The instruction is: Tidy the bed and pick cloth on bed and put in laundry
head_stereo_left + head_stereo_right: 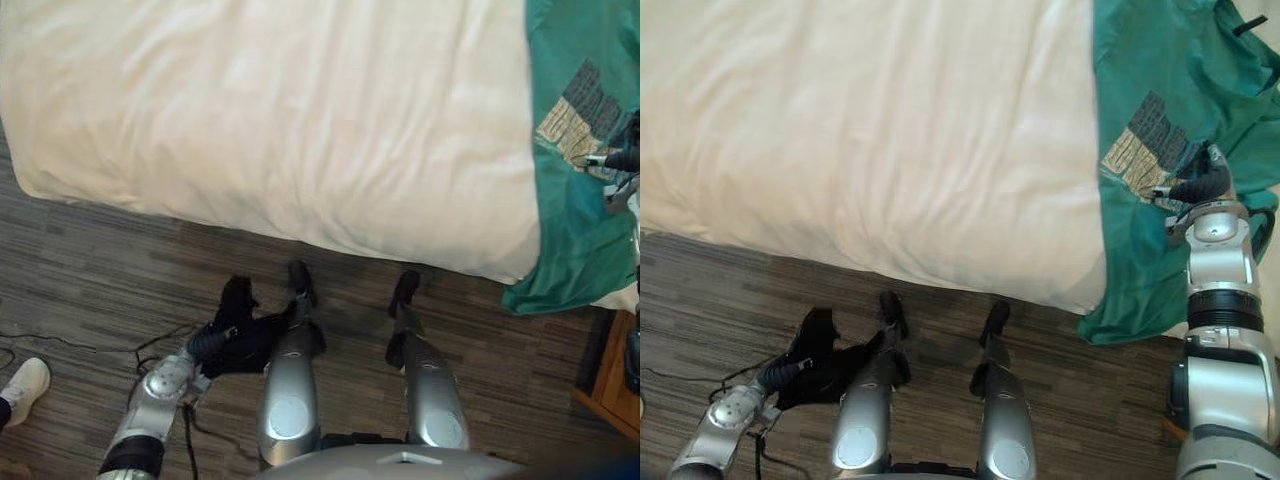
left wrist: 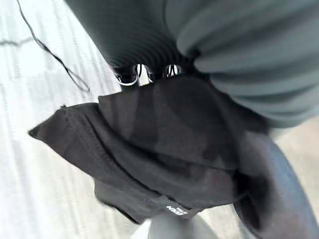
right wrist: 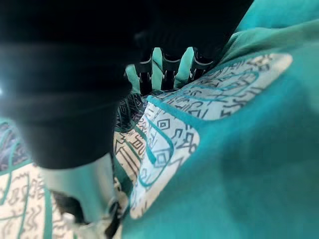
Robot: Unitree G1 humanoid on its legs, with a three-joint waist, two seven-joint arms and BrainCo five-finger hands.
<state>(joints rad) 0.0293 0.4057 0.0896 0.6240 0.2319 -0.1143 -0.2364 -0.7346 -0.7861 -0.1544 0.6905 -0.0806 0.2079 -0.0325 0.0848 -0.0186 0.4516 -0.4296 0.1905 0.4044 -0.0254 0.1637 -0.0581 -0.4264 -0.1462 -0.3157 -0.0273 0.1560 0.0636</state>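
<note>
Right eye view has the green shirt at the right side of the frame. It lies on the bed, and its bottom end hangs over the bed's edge toward the floor. The shirt is long from the top of the frame down to the lower right. It looks soft and wrinkly, with a patch of black and tan pattern in the middle.

The right hand is right on the shirt, just beside that patch, on its right side. The right wrist view has the hand pointing down into the green cloth. I cannot tell if this hand is gripping or just touching. It is the near hand by a lot, so I think it should take the shirt, bunching the cloth at the patch and lifting up.

The black cloth is in the lower left of the left eye view, down over the floor. The left hand has its fingers curled into it, and the cloth hangs from them in a floppy lump.

The bed cover is white, smooth and puffy. The floor is dark wood strips. A white shoe is at the far left edge.
</note>
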